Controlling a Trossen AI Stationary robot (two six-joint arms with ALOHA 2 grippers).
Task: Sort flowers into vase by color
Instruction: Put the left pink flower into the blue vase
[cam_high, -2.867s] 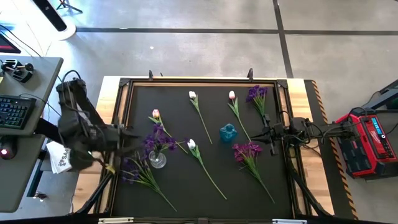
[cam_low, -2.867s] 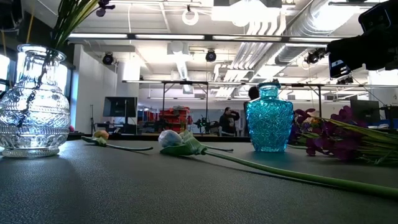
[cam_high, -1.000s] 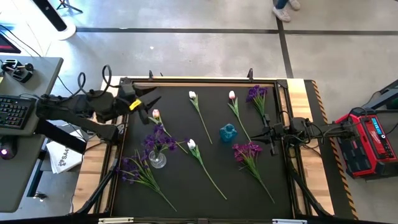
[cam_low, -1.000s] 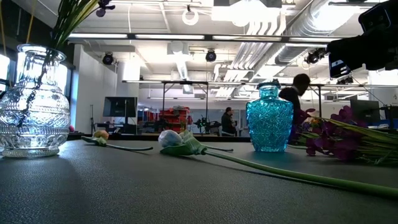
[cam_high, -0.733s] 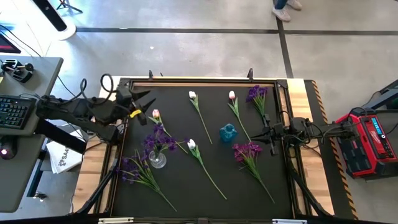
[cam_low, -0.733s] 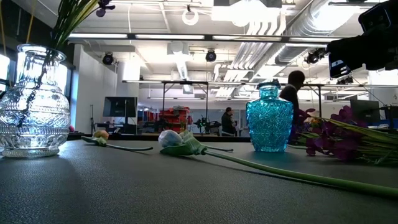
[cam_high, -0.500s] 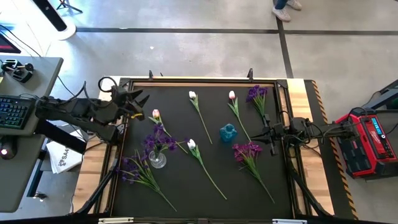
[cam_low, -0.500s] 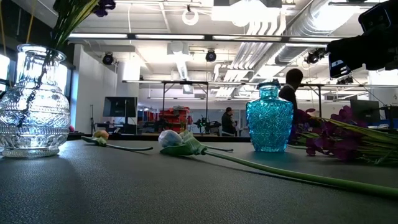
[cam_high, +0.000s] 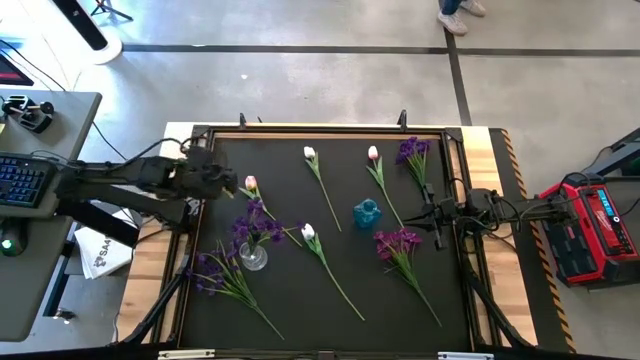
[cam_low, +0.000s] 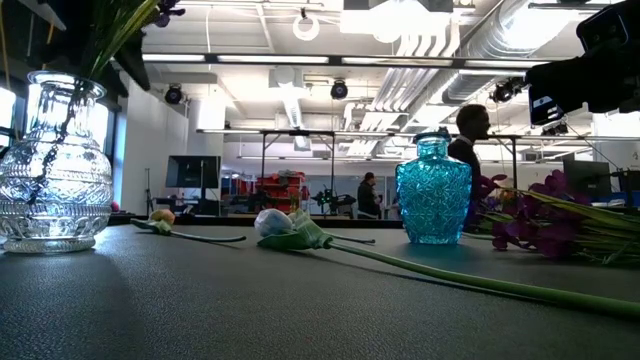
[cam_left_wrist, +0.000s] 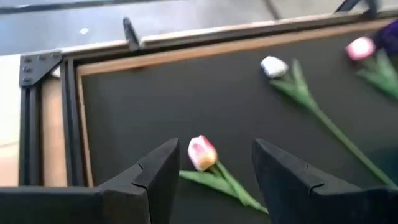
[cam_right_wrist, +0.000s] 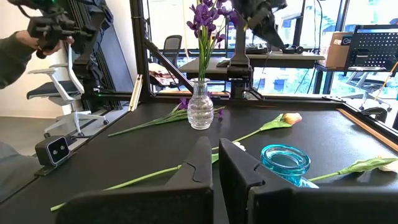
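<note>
My left gripper (cam_high: 231, 183) is open near the mat's far-left part, its fingers still high above a pink tulip's head (cam_left_wrist: 202, 152) without touching it. That tulip (cam_high: 250, 184) lies flat on the black mat. A clear glass vase (cam_high: 253, 258) holds one purple sprig (cam_right_wrist: 204, 25). A small blue vase (cam_high: 367, 213) stands at mid-mat. Three more tulips (cam_high: 309, 153) (cam_high: 373, 153) (cam_high: 308, 231) and three purple sprigs (cam_high: 412, 150) (cam_high: 397, 241) (cam_high: 215, 272) lie on the mat. My right gripper (cam_high: 432, 213) waits shut at the right, beside the blue vase.
A raised black frame (cam_high: 205, 133) with a wooden rim borders the mat. A desk with a keyboard (cam_high: 20, 180) stands left of the table, a red device (cam_high: 590, 225) right of it. A person (cam_low: 470, 130) shows in the room behind the blue vase.
My left gripper has shifted slightly near the far-left corner of the mat and tipped down over the pink tulip, staying open. In the room behind, a person has walked on past the blue vase.
</note>
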